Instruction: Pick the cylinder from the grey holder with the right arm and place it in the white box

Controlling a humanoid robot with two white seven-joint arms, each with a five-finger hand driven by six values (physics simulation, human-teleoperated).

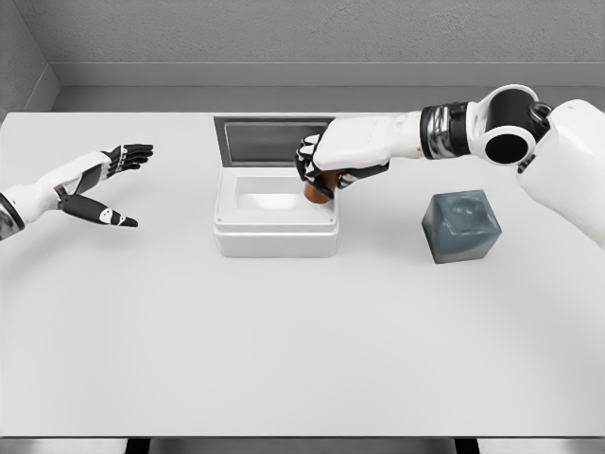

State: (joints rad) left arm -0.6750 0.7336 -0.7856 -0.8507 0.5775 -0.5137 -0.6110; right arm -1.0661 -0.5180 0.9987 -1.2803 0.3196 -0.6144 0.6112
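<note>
A brown-orange cylinder [317, 190] hangs tilted over the right side of the white box [275, 238], with my right hand [321, 172] shut on it from above. Only the cylinder's lower end shows below the fingers. The box stands open, its lid [271, 139] raised behind it. The grey holder [460, 225] sits to the right of the box with its top recess empty. My left hand [118, 184] rests open above the table at the far left.
The white table [284, 359] spreads wide in front of the box and holder. A grey wall runs behind the table's far edge.
</note>
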